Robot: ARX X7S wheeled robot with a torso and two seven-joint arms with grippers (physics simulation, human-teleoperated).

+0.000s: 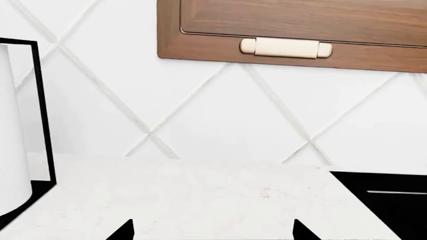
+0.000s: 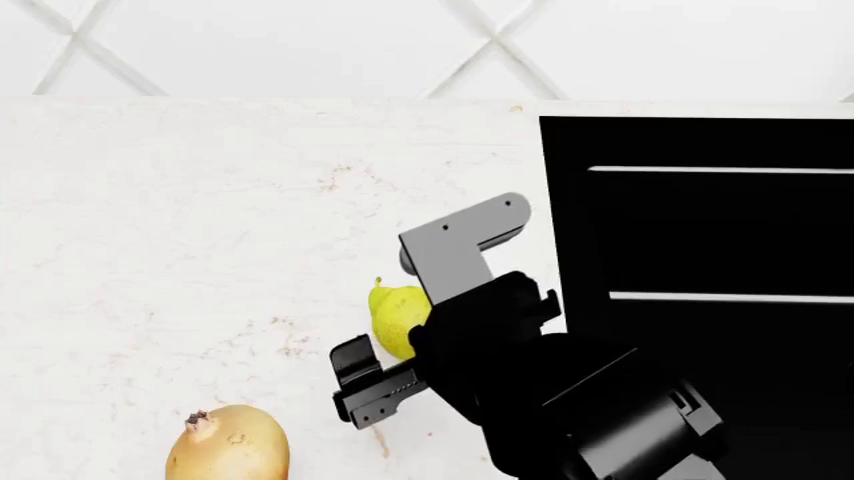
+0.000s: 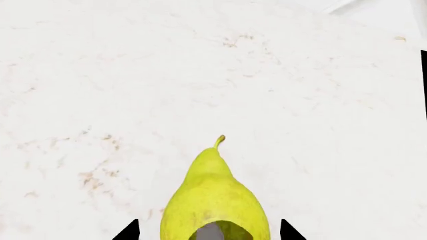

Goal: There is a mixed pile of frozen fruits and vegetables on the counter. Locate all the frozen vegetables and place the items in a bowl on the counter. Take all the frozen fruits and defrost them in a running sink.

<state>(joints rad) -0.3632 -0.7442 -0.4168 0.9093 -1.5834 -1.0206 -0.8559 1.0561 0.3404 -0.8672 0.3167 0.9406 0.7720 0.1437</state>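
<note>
The yellow pear with a narrow neck and thin stem (image 3: 213,200) is lying on the white stone-look counter with faint tan and reddish speckles (image 2: 200,220), stem pointing away from the right gripper (image 3: 210,231). In the right wrist view the two dark fingertips (image 3: 127,231) are being shown spread wide, one on each side of the pear's broad end, with counter visible between each tip and the fruit; no contact is being shown. In the head view the pear (image 2: 396,318) is being partly covered by the black right arm and its grey bracket (image 2: 461,245), just beside the near edge of the large black rectangular sink with thin bright ledge lines (image 2: 707,230).

A rounded golden-tan item with a brown tip (image 2: 230,447) is sitting on the counter nearer the robot, apart from the pear.

The left gripper (image 1: 213,232) is being held open over bare counter, only its two dark tips (image 1: 121,231) being visible, nothing between them. Ahead of it the white diamond-tiled wall (image 1: 200,110), a brown wooden cabinet door with a cream handle (image 1: 287,47), a white paper-towel roll in a black frame (image 1: 13,125) and a corner of the sink (image 1: 393,200) are being seen.
</note>
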